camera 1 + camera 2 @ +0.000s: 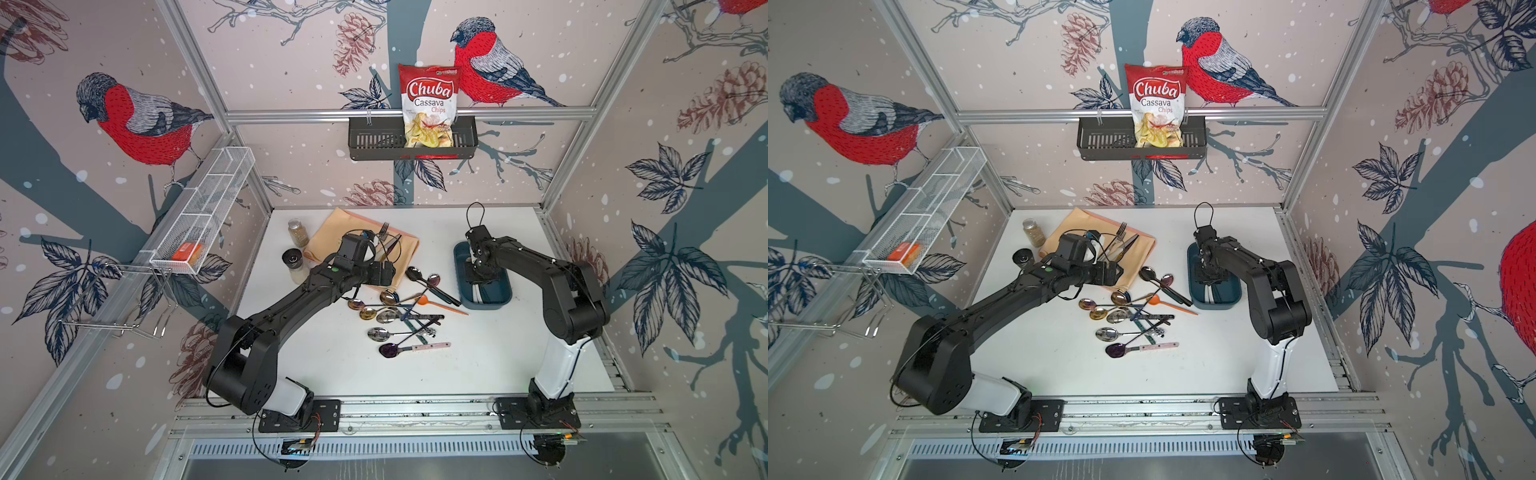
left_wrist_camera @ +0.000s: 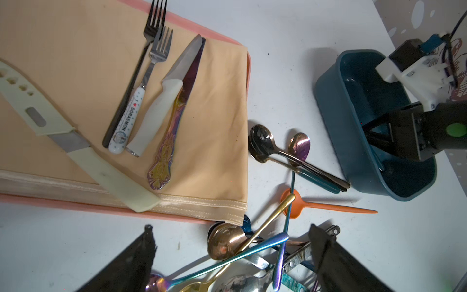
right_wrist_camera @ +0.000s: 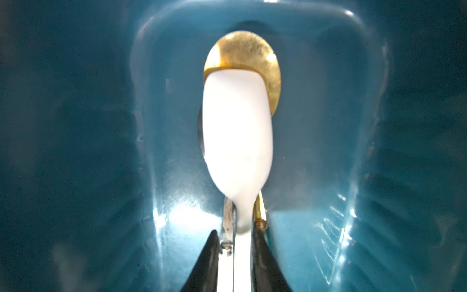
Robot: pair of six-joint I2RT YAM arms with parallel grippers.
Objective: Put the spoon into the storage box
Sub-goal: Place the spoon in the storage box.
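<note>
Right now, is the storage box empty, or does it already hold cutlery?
Not empty. The right wrist view shows a white spoon over a gold spoon, both within the storage box walls.

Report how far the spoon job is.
Done: a gold metal spoon lies in the dark teal plastic storage box. In hand: a white spoon is over it, flanked by the right gripper; release unclear. Remaining: the pile of spoons on the white table, near the open left gripper.

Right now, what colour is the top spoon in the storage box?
White spoon; right wrist view shows it best.
</note>
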